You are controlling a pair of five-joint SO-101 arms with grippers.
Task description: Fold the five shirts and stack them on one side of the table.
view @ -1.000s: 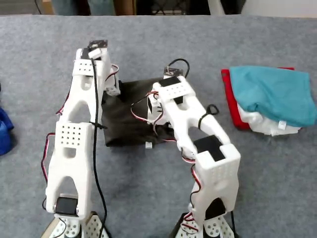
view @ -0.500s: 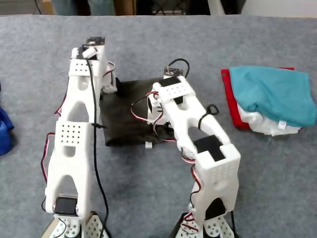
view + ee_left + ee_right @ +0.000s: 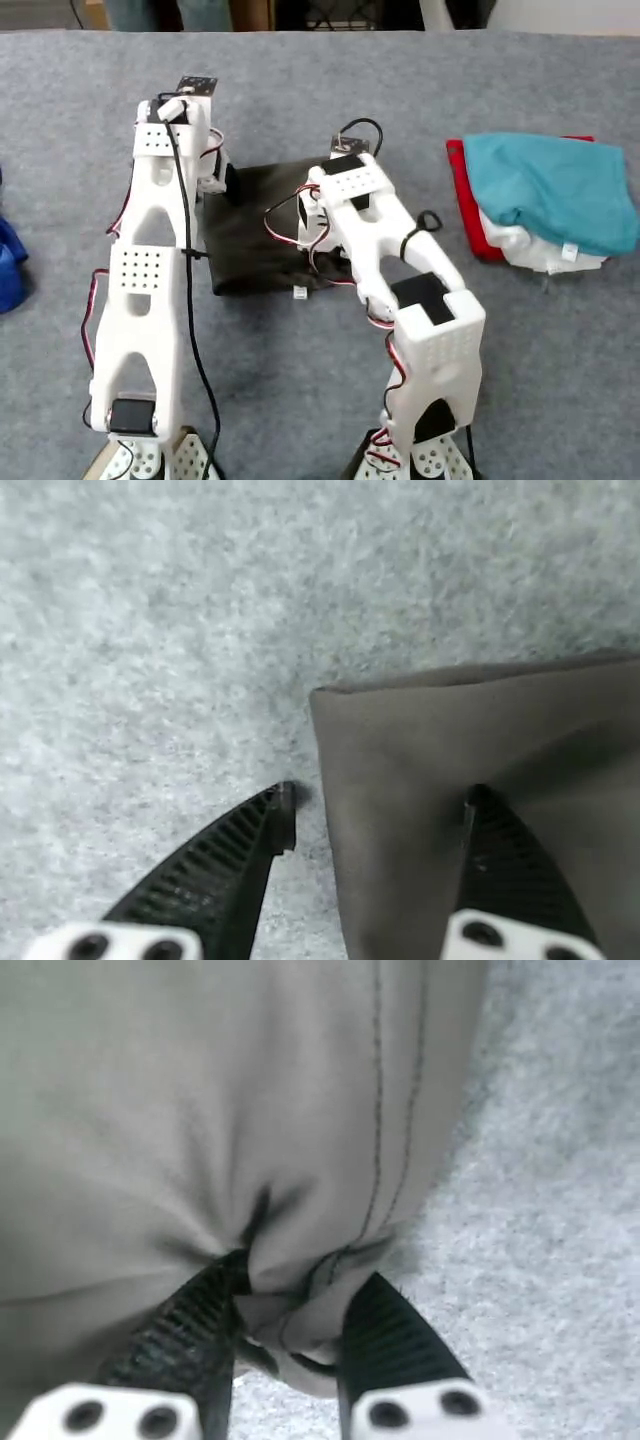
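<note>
A dark shirt (image 3: 250, 240), folded into a rough rectangle, lies on the grey carpet between the two arms. My left gripper (image 3: 222, 183) is at its far left corner. It is open (image 3: 380, 800), one finger on the carpet and the other on the shirt (image 3: 480, 730), straddling the left edge. My right gripper (image 3: 312, 222) is at the shirt's right side, largely under its own arm. It is shut (image 3: 300, 1290) on a bunched fold of the dark shirt (image 3: 200, 1110). A stack at the right holds a teal shirt (image 3: 550, 190) over a white one (image 3: 540, 252) and a red one (image 3: 465, 195).
A blue garment (image 3: 6, 265) pokes in at the table's left edge. The grey carpeted table (image 3: 330, 90) runs open along the far side and between the dark shirt and the stack. Both arm bases stand at the near edge.
My left arm has shifted a little to the left, its gripper staying at the shirt's left edge. The right arm and the stack have not moved.
</note>
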